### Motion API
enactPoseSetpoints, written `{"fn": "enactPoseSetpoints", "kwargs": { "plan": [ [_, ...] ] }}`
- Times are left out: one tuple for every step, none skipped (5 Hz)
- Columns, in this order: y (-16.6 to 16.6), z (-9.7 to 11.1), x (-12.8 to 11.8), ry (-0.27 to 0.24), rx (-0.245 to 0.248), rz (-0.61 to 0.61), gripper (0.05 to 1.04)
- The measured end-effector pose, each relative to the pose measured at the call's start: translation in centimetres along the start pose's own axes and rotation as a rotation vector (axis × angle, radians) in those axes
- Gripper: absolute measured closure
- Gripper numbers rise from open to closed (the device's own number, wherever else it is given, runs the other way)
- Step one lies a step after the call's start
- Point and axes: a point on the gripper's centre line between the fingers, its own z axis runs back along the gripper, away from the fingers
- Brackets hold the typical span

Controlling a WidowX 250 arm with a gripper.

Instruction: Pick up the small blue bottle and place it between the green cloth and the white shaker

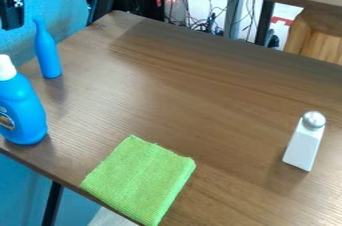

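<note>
while the black gripper [11, 16] hangs at the view's far edge between ten and eleven o'clock, in front of a blue panel [63, 7], whether its claw is apart or together i cannot tell, and the slim blue bottle [47, 52] stands upright near it at ten o'clock on the brown wooden table [180, 77]. the bigger blue bottle with a white cap [23, 112] stands at nine o'clock, a folded green cloth [140, 180] lies flat between six and seven, and a white shaker with a silvery top [305, 145] stands well apart near four.
</note>
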Motion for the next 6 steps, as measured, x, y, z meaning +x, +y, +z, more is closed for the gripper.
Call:
{"fn": "enactPoseSetpoints", "kwargs": {
  "plan": [
    [-0.2,-1.6,0.0,0.032,-0.033,-0.002,0.073],
    [0.6,-1.7,0.2,0.035,0.026,0.006,0.073],
    [0.5,-1.0,1.7,-0.002,0.063,-0.026,0.073],
    [0.8,-2.0,2.8,0.011,0.066,-0.023,0.073],
    [1.1,-2.7,4.3,0.038,0.067,-0.005,0.073],
    [1.5,-3.0,5.4,0.045,0.064,0.009,0.073]
  ]
}}
